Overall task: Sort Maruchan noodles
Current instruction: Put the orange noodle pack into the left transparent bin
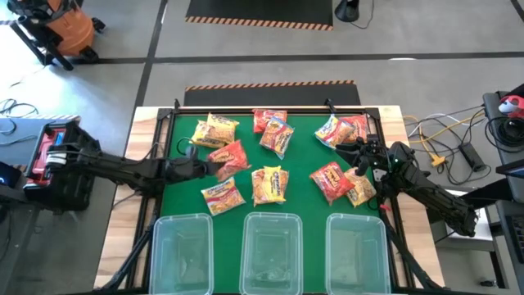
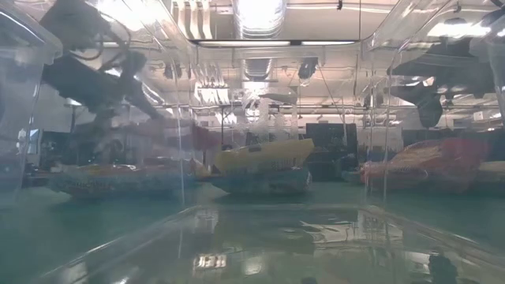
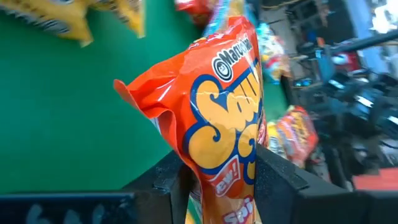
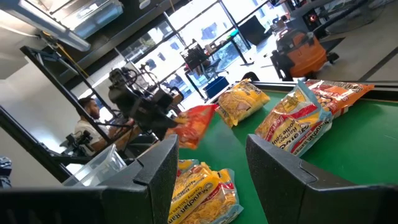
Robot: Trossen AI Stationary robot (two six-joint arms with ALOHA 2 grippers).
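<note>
Left gripper (image 3: 217,180) pinching an orange noodle packet (image 3: 217,112) over the green mat's (image 1: 303,160) left side; right gripper (image 4: 211,165) spread, holding nothing, at the right. Three tubs (image 1: 270,246) apparently empty; other packets (image 1: 270,184) scattered. Sorting barely begun.

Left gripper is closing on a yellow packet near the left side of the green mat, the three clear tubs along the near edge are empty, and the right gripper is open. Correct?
Not quite: the packet between the left gripper fingers is red-orange, not yellow, as the left wrist view shows. The three clear tubs are empty and the right gripper is open.
</note>
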